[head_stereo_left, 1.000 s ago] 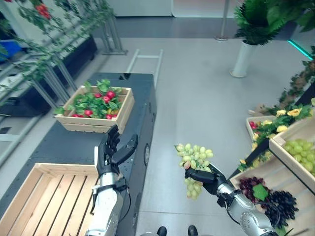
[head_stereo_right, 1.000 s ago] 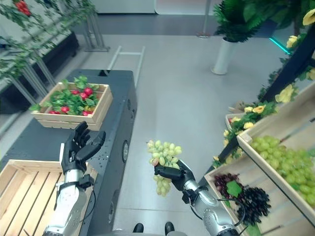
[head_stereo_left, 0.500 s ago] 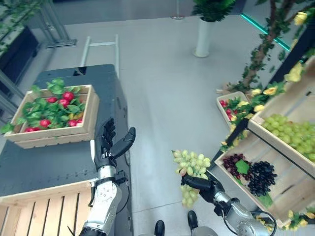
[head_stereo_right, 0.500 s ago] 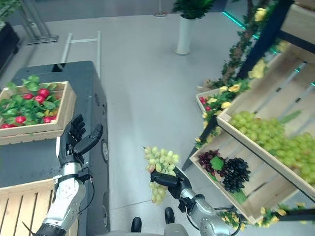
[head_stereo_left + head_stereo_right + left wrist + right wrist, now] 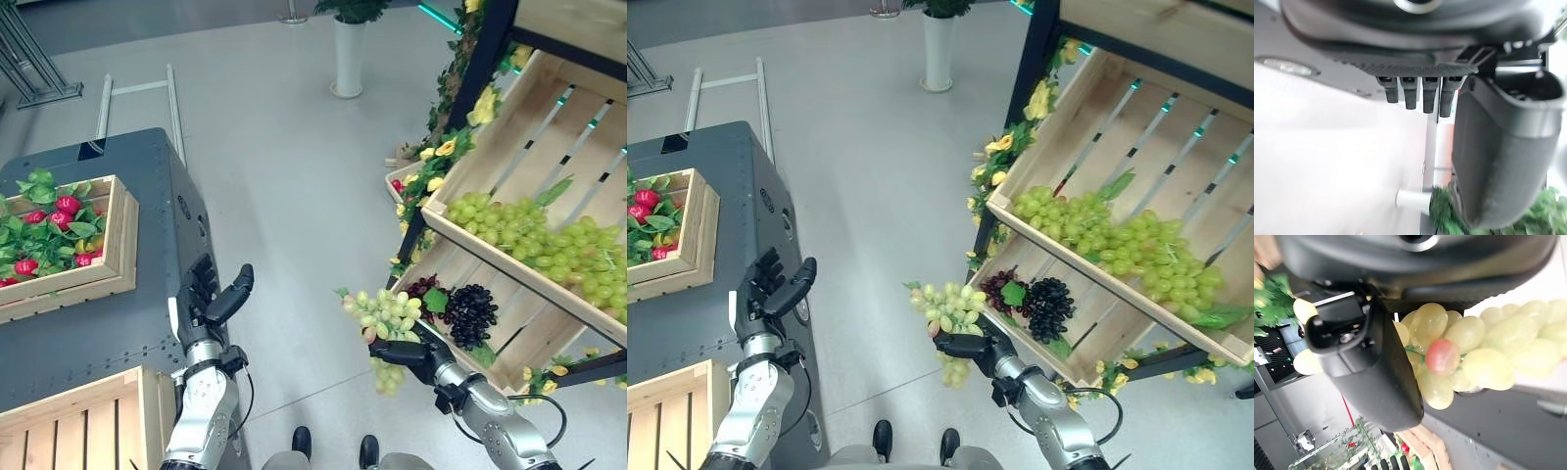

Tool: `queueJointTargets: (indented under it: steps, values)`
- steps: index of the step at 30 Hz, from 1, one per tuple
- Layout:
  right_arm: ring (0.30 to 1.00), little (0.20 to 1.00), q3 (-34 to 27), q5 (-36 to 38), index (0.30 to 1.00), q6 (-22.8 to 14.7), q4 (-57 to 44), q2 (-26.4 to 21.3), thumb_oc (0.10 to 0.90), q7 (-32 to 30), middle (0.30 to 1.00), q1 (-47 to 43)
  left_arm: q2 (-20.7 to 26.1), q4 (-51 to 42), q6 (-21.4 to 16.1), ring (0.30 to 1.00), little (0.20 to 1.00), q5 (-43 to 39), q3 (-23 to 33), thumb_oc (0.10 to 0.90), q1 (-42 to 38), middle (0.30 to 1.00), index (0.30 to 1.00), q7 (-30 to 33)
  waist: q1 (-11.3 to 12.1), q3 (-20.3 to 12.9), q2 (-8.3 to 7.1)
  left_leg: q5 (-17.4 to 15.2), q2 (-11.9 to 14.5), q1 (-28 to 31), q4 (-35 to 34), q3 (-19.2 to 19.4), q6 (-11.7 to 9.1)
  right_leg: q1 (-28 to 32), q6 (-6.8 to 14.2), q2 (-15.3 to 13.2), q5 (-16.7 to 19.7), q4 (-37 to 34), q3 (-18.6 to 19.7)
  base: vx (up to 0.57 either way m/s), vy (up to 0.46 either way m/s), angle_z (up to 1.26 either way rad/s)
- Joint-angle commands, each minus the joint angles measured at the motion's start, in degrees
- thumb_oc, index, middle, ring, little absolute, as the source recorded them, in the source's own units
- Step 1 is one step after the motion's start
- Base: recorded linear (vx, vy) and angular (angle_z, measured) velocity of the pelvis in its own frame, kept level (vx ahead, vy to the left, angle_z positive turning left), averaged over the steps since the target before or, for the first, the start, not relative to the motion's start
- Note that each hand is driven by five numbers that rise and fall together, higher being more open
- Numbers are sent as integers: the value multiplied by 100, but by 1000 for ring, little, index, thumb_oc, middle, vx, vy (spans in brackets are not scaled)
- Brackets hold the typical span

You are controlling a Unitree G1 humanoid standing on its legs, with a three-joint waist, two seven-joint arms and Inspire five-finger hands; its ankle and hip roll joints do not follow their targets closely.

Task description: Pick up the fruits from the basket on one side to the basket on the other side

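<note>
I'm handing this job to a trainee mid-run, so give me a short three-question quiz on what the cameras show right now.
1. True or false: the right hand is curled round the bunch of pale green grapes.
2. What is the left hand doing? A) gripping a crate B) open, holding nothing C) holding grapes
3. Fill in: the dark purple grapes lie in the ___ slanted wooden shelf crate.

Key: 1 true; 2 B; 3 lower.

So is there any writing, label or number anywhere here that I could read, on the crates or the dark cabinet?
None that can be read.
Pale wooden crate of green grapes: bare slats, no label.
Dark grey metal cabinet: small round fittings on its side, no legible marks.
Bunch of green grapes in the right robot hand: no tag.
</note>
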Motion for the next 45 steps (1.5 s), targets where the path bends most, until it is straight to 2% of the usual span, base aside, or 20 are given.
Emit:
queueJointTargets:
  steps: [1,2,3,4,6,7,10,12,19,21,25,31,39,42,45]
  values:
    - [300,300,-362,-113,300,-813,-1001,-130,400,596,300,-364,145,-682,-529,900,900,122,171,800,-198,900,900,-111,-35,-468,-87,-438,-593,-390,310,-682,237,333,0,10,585,-594,289,-92,111,-50]
    - [300,300,-360,-130,300,-831,-1005,-144,400,610,300,-381,146,-689,-516,900,900,153,174,800,-204,900,900,-105,-34,-474,-91,-458,-592,-361,219,-705,248,317,8,2,585,-589,296,-68,157,-71]
    - [300,300,-305,-192,300,-888,-938,-201,400,644,300,-510,228,-562,-458,900,900,135,106,800,-323,900,900,26,-64,-504,-34,-535,-526,-123,-189,-638,285,273,14,14,520,-535,262,-22,149,-71]
    - [300,300,-321,-249,300,-772,-1103,-335,400,440,300,-588,276,-328,-417,900,900,-142,-1,800,-592,900,900,66,-144,-548,16,-451,-496,30,-515,-668,326,219,54,26,488,-437,282,-15,171,-61]
    - [300,300,-356,-136,300,-751,-1252,-473,400,467,300,-589,282,-311,-462,900,900,104,15,800,-692,900,900,180,-183,-583,22,-397,-487,144,-747,-701,352,166,66,24,430,-375,248,-3,103,-30]
    - [300,300,-497,-174,300,-845,-1368,-562,400,565,300,-422,338,-227,-518,900,900,167,80,800,-677,900,900,198,-273,-632,32,-435,-445,243,-852,-612,372,90,80,32,396,-300,291,15,83,-33]
    - [300,300,-773,38,300,-867,-1528,-658,400,805,300,-257,299,-17,-644,900,900,53,217,800,-566,900,900,102,-364,-685,30,-473,-432,318,-898,-473,381,104,111,37,492,-457,382,19,63,-29]
    - [300,300,-1012,321,300,-878,-1661,-623,400,967,300,-212,233,17,-599,900,900,129,267,800,-478,900,900,58,-419,-733,28,-505,-404,427,-1012,-346,398,148,119,57,541,-569,438,42,37,-21]
    - [300,300,-1620,748,300,-634,-2171,-675,400,1385,300,60,200,105,-573,900,900,134,400,800,-257,900,900,-171,-569,-801,33,-563,-369,577,-1107,-132,434,154,139,99,594,-611,608,39,11,-9]
    - [300,300,-1895,706,300,-613,-2271,-865,400,1384,300,150,230,108,-538,900,900,140,450,800,-258,900,900,-224,-641,-806,22,-569,-340,638,-1162,-54,438,145,149,116,616,-612,668,31,-16,-13]
    - [300,300,-2372,1130,300,-585,-2503,-1160,400,1491,300,189,279,196,-557,900,900,115,488,800,-251,900,900,-300,-730,-825,5,-587,-300,699,-1224,29,425,135,154,139,622,-612,731,21,-10,-11]
    - [300,300,-2869,1465,300,-540,-2775,-1349,400,1576,300,118,257,410,-598,900,900,168,465,800,-321,900,900,-433,-830,-865,-13,-631,-274,720,-1240,95,406,113,167,162,627,-612,814,22,6,-11]
    - [300,300,-3317,1613,300,-689,-2523,-1611,400,724,300,-351,249,524,-605,900,900,150,393,800,-474,900,900,-545,-855,-875,-48,-692,-247,737,-1240,117,386,112,179,176,638,-612,867,8,20,-6]
    - [300,300,-3425,1000,300,-754,-2364,-1639,400,294,300,-485,272,500,-606,900,900,99,380,800,-496,900,900,-577,-841,-892,-58,-717,-246,744,-1240,79,372,124,186,180,635,-612,860,12,22,-6]
    - [300,300,-3542,707,300,-551,-2194,-2121,400,51,300,-629,328,446,-538,900,900,119,306,800,-514,900,900,-586,-822,-921,-112,-715,-246,735,-1240,57,361,115,182,187,656,-612,885,0,0,0]
